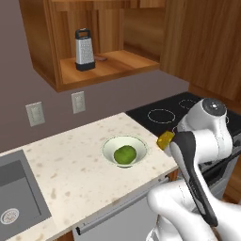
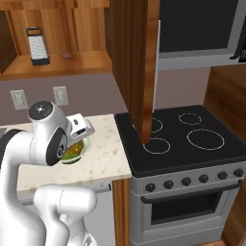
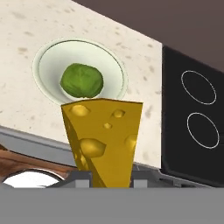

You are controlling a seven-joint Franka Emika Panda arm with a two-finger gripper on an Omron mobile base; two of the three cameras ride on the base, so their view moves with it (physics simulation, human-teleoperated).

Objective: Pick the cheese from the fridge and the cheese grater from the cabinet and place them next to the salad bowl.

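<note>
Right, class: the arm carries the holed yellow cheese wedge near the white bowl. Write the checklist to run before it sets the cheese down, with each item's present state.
1. Yellow holed cheese wedge clamped in the gripper: ok.
2. Shallow white salad bowl in sight, holding a green ball: ok.
3. Bare speckled counter beside bowl: ok.
4. Cheese over that spot, not the black stovetop: cannot tell.
5. Metal box grater fetched from wooden cabinet: not ok.

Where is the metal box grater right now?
The metal box grater stands upright on the wooden wall cabinet's shelf, at its left end, above the counter.
</note>
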